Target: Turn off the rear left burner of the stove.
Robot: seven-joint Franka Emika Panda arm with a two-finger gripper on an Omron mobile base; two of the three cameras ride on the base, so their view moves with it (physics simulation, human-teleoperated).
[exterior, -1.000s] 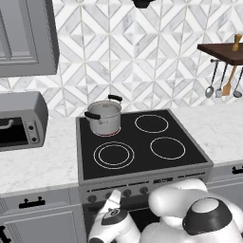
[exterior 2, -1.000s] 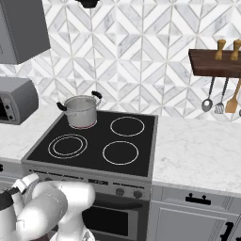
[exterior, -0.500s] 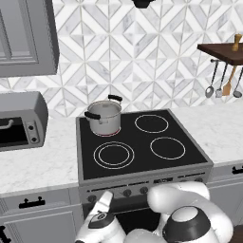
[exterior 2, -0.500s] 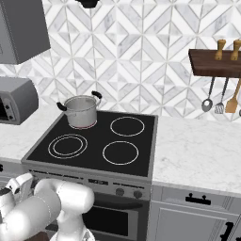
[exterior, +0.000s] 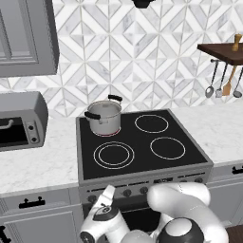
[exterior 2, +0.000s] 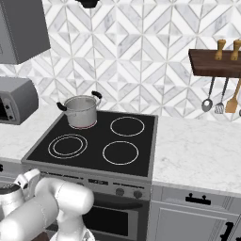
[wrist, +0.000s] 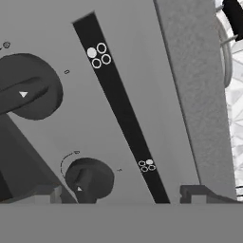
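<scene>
The stove [exterior: 140, 142] [exterior 2: 99, 141] is a black glass cooktop over a grey steel front. A steel pot [exterior: 104, 118] [exterior 2: 81, 110] stands on the rear left burner [exterior: 110, 135] [exterior 2: 84, 127], so just a thin reddish arc of the ring shows at the pot's base. My gripper [exterior: 109, 191] [exterior 2: 29, 178] is low at the left end of the knob row [exterior: 127, 192], pointing at the front panel. In the hand view my gripper [wrist: 123, 194] is open. A large dark knob [wrist: 28, 88] is at the left, and a smaller knob [wrist: 89, 176] sits near the left fingertip [wrist: 45, 192].
A grey toaster oven [exterior: 19, 121] [exterior 2: 14, 99] sits on the counter left of the stove. A wooden shelf [exterior: 223, 50] [exterior 2: 214, 61] with hanging utensils is on the right wall. A black strip with burner icons [wrist: 118, 104] runs across the panel above the knobs.
My hand has shifted left and then risen closer to the left end of the knob row, while the elbow has sunk lower. The pot and the stove have not moved.
</scene>
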